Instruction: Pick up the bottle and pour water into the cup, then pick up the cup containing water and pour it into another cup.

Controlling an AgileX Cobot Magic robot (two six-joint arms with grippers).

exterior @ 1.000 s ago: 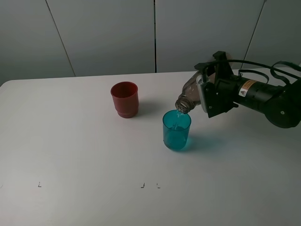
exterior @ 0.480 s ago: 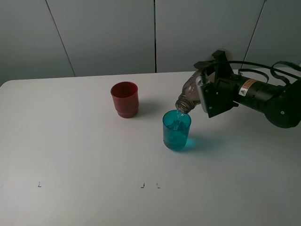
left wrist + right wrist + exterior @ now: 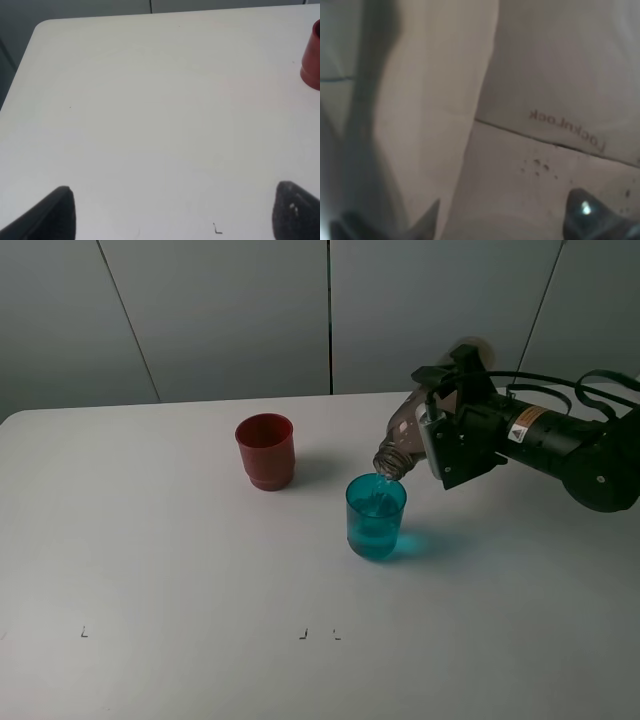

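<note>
While water is running, bottle (image 3: 398,440): tilting neck-down just above the cup (image 3: 376,525), aiming the stream inside
right fingers (image 3: 442,450): pinching the bottle
cup: standing on the worktop (image 3: 180,570), filling
left fingers (image 3: 57,215): hanging spread

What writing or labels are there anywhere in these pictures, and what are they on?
"LocknLock": on the bottle, right wrist view.
The orange sticker on the right arm: too small to read.
The small black marks on the table: corner ticks, not letters.
</note>
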